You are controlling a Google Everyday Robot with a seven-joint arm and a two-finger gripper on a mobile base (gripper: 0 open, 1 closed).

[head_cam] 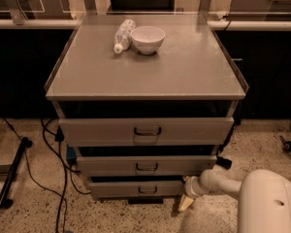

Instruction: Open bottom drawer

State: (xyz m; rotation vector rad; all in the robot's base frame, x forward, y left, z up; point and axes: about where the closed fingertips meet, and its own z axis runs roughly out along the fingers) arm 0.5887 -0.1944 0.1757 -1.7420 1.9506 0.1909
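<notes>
The grey cabinet (145,67) has three drawer fronts. The bottom drawer (119,189) is the lowest and narrowest, with a small dark loop handle (148,190) at its centre. It sits set back beneath the middle drawer (106,166). My gripper (186,200) is low at the bottom drawer's right end, close to its right corner and to the right of the handle. My white arm (266,198) reaches in from the lower right.
The top drawer (97,131) is the widest front. A white bowl (147,39) and a lying plastic bottle (123,35) rest on the cabinet top. Black cables (58,178) and a black bar (12,178) lie on the speckled floor at left. A caster (288,144) stands at right.
</notes>
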